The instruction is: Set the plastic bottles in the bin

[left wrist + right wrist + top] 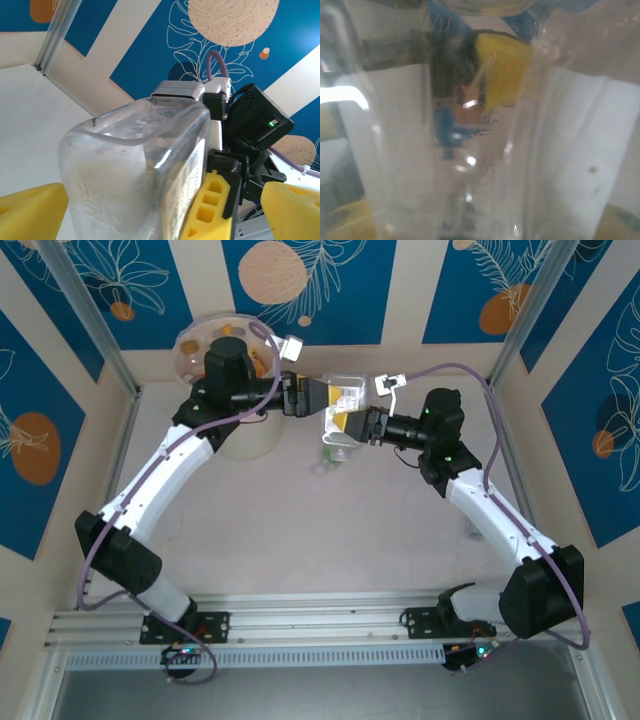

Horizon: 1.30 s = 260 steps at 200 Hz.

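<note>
One clear plastic bottle (345, 400) with a white label hangs above the table's far middle, between the two arms. My right gripper (354, 426) is shut on it; one yellow right finger (212, 210) presses flat against its label. My left gripper (314, 398) stands open around the same bottle (130, 170), its yellow fingers (30, 210) wide on either side. Close in the right wrist view, the bottle (485, 150) blurs everything behind it, and a yellow left finger (502, 70) shows through it. The bin (196, 340), pale and translucent, stands at the back left, partly behind the left arm.
Blue-and-cream patterned walls with aluminium posts (95, 325) close in the table on three sides. An aluminium rail (320, 625) carries both arm bases along the near edge. Purple cables (470, 375) loop off each wrist.
</note>
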Tool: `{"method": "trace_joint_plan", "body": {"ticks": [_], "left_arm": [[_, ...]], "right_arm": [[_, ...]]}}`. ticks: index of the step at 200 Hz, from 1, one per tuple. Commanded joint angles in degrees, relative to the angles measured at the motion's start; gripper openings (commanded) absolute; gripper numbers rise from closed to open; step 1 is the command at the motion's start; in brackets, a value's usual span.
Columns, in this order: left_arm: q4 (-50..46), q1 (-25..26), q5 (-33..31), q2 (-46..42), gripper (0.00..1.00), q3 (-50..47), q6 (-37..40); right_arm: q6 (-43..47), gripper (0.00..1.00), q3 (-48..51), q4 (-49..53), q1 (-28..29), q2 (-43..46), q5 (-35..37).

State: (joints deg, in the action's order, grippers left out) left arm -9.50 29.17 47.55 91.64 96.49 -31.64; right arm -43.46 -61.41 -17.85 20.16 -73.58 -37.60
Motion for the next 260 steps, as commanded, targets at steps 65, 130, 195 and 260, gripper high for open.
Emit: {"method": "trace_joint_plan", "body": {"ticks": [65, 130, 195, 260], "left_arm": [[-1.3, 1.2, 2.1, 1.7, 0.81, 2.7, -1.1], [5.4, 1.2, 2.4, 1.1, 0.26, 1.2, -6.7], [-0.6, 1.0, -3.1, 0.9, 0.19, 6.3, -2.9], [-23.4, -2.0, -23.1, 0.6, 0.20, 19.3, 12.5]], "right_arm": [[-0.6, 0.50, -5.1, -4.2, 2.5, -2.0, -1.6], [1.0, 0.52, -4.1, -1.6, 2.8, -1.3, 0.3], [3.6, 0.90, -3.7, 3.4, 2.8, 0.8, 4.3], [10.5, 0.99, -2.2, 19.3, 2.9, 9.3, 22.7]]}}
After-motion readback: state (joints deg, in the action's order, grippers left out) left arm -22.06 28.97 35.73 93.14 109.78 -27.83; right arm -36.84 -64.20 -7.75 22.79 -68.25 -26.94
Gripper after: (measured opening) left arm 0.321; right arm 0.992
